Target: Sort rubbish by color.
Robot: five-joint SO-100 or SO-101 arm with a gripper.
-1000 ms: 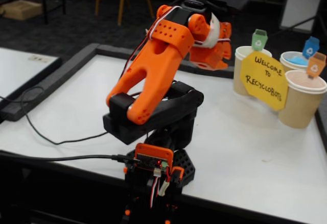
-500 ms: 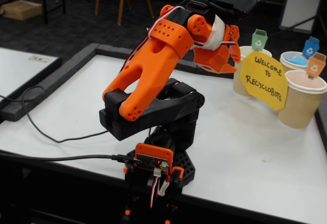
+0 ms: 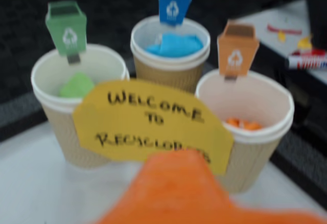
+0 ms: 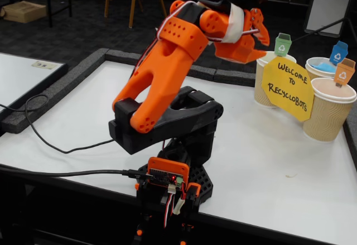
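White tabletop (image 4: 290,183) is taking up most of the fixed view, edged by a dark foam border (image 4: 67,83). Standing near its front edge, the orange and black arm (image 4: 167,89) is reaching up and toward the right of that view, its gripper (image 4: 245,44) hanging in the air just left of three tan ribbed paper cups (image 4: 329,114) grouped at the table's right side. Whether the jaws are apart or together cannot be told: in the fixed view they are merging into one orange shape, and in the wrist view only a blurred orange part of the gripper (image 3: 179,188) is filling the bottom edge.

A yellow sign (image 3: 148,122) reading "Welcome to Recyclobots" is leaning across the front of the cups. In the wrist view each cup is carrying a small bin-shaped tag: green (image 3: 66,27) on the left, blue (image 3: 173,2) at the back, orange (image 3: 235,48) on the right.

The rubbish is lying inside the cups: the green wad (image 3: 76,85) in the left cup under the green tag, the light blue wad (image 3: 173,45) in the back cup, and the orange wad (image 3: 242,124) low in the right cup
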